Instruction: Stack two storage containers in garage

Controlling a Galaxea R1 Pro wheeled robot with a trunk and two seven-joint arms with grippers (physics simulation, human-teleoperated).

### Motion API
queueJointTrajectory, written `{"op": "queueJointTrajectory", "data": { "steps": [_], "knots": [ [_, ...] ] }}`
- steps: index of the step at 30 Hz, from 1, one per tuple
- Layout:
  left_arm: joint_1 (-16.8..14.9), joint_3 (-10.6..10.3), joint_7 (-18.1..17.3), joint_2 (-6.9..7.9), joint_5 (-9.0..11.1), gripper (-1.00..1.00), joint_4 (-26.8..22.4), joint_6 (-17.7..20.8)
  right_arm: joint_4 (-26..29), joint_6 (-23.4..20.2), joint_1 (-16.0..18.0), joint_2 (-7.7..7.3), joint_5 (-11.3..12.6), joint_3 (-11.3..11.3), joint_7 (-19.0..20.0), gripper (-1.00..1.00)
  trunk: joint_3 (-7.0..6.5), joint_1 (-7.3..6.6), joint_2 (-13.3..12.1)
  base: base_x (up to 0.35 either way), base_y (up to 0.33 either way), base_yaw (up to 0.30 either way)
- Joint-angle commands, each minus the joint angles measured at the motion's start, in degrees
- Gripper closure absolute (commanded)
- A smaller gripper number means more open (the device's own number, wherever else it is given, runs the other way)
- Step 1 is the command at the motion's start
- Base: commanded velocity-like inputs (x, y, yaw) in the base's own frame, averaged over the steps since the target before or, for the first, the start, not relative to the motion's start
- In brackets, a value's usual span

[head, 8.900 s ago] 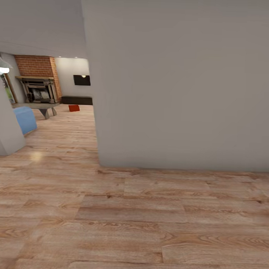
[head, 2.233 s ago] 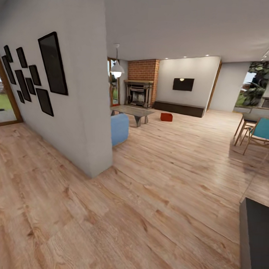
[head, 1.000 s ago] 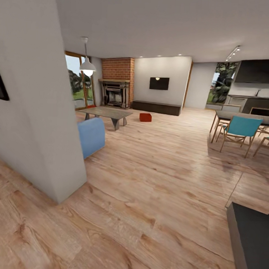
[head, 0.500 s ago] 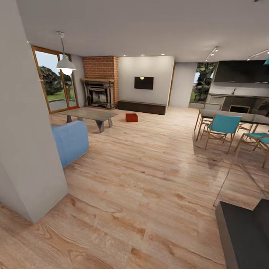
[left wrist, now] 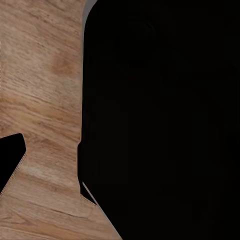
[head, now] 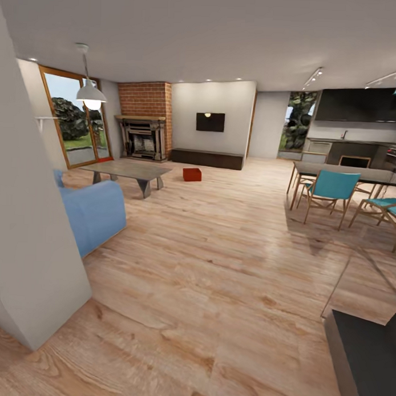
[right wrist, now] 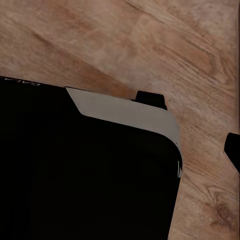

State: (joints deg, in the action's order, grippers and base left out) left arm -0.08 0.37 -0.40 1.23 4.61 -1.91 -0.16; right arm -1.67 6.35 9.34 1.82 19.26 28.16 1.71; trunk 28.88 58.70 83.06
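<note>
One orange-red rectangular storage container (head: pixel 192 174) is sitting on the light wood plank floor (head: pixel 230 262) at about 12 o'clock (far off, possibly lidless); I cannot tell how either arm's jaws stand.

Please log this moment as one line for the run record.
phase: driving into living room | container: on wood floor, near bench | end effectors: state unclear

Each wrist view shows a black robot body panel (left wrist: pixel 160 120), grey-edged, with dark fingertip corners (right wrist: pixel 150 98) (left wrist: pixel 10 160) at the frame edges.
</note>
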Motion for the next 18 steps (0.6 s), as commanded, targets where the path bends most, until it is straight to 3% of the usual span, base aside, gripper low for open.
{"op": "queueJointTrajectory", "data": {
  "steps": [1,18],
  "knots": [
    [0.0,0.0,0.0,0.0,0.5,-1.0,0.0,0.0,-0.2,0.3,0.1,0.03,0.6,0.5,0.2,-1.0,0.05,0.03,0.0,0.322,0.0,0.0],
    [0.0,0.0,0.0,0.0,0.5,-1.0,0.0,0.0,-0.2,0.3,0.1,0.03,0.6,0.5,0.2,-1.0,0.05,0.03,0.0,0.322,0.0,0.0]
  ]
}}
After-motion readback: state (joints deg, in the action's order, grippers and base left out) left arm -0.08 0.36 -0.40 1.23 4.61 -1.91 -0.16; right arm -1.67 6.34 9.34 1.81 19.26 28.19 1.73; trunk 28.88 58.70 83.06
